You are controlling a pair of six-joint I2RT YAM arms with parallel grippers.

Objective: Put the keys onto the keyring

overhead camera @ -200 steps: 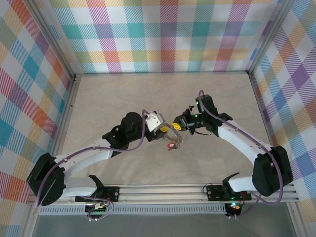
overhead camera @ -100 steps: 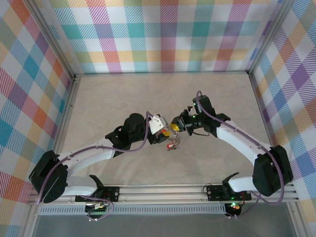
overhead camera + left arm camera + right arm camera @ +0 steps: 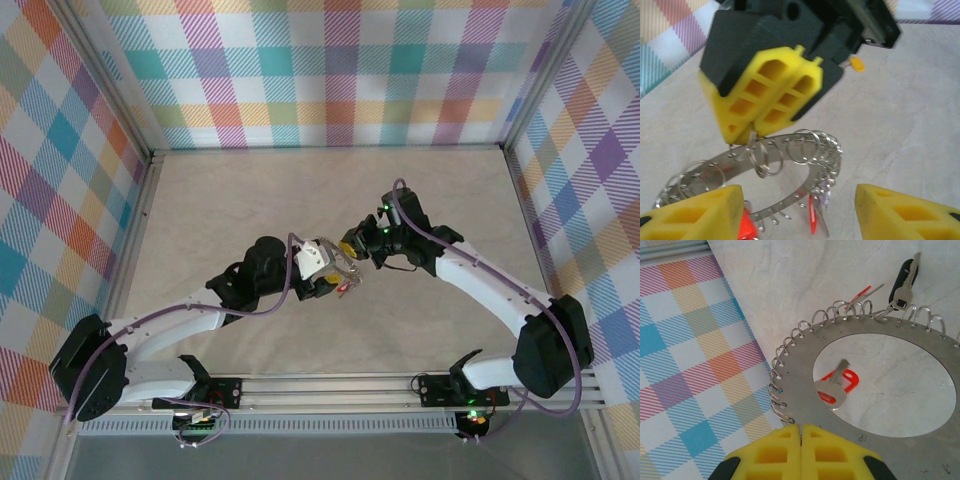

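While the right gripper [image 3: 801,434] stands pinched shut on the flat rim of the keyring [image 3: 797,365], the left gripper [image 3: 797,202] gapes wide and empty, pads flanking the ring. The keyring hangs above mid-table; a black-headed key [image 3: 903,280] and a red key [image 3: 811,219] dangle from its wire loops. Judged light, stiff, slick: grip the bare rim between loops. Beige mottled tabletop [image 3: 220,200], plaid walls [image 3: 330,70].

The keyring [image 3: 800,355] is held over the middle of the table [image 3: 250,200], its rim pinched in the right gripper [image 3: 801,432]. It is flanked by the parted fingers of the left gripper [image 3: 800,207]. Beneath it the keys [image 3: 835,385] are hung.
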